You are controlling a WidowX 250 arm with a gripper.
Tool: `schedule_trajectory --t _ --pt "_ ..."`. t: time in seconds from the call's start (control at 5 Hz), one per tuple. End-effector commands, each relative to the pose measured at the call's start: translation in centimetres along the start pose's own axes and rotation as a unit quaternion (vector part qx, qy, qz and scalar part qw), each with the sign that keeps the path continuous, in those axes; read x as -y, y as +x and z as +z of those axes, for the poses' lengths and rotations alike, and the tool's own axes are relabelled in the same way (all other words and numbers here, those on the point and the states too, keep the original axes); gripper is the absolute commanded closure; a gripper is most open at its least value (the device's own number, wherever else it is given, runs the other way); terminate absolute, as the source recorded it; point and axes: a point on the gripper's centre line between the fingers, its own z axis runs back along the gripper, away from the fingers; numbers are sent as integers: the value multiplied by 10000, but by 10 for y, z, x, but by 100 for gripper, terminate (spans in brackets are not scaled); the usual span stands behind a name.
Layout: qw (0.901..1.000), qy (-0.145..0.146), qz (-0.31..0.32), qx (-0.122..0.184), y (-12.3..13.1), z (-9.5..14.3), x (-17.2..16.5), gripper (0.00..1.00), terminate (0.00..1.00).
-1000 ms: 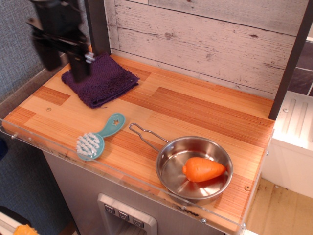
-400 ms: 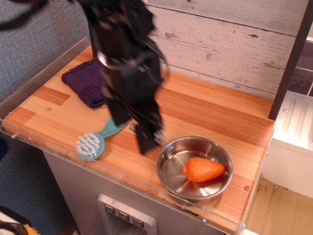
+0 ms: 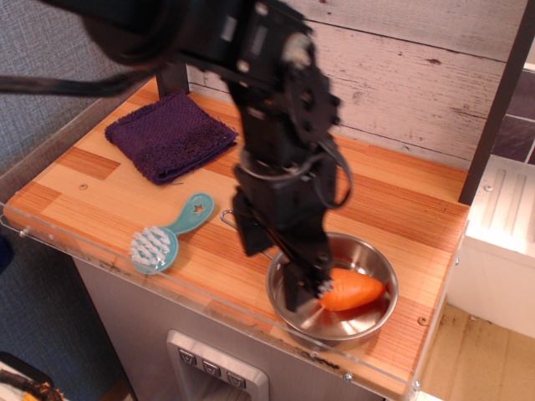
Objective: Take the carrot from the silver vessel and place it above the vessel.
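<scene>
The orange carrot [image 3: 354,289] lies on its side inside the silver vessel [image 3: 378,316], a shiny round pan at the front right of the wooden counter. Its wire handle [image 3: 227,218] points left and is mostly hidden by the arm. My black gripper [image 3: 280,266] hangs low over the left part of the pan with its fingers spread apart. One finger [image 3: 303,284] is still above the pan, near the carrot's blunt left end. The other finger [image 3: 249,232] is outside the pan's left rim. The jaws hold nothing.
A teal brush [image 3: 167,236] with white bristles lies left of the pan. A purple cloth [image 3: 170,136] lies at the back left. A white plank wall runs behind the counter, and a dark post [image 3: 495,109] stands at the right. A clear lip [image 3: 125,271] edges the front.
The arm swept from the back left over the cloth, across the counter, and down to the pan. The gripper is now above the pan, coming down toward the carrot. The carrot and pan have not moved.
</scene>
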Motion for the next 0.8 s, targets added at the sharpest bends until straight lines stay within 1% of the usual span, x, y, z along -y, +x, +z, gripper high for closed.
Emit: schedule_trajectory --t 0.0,0.2,0.4,0.6 --pt "9988 249 -319 261 26 -11 18 0 0" --pt "9987 294 -360 224 36 -21 20 0 0" --pt "9987 341 -294 249 43 -26 17 0 0" --pt "9990 365 -177 184 46 -35 8 0 0"
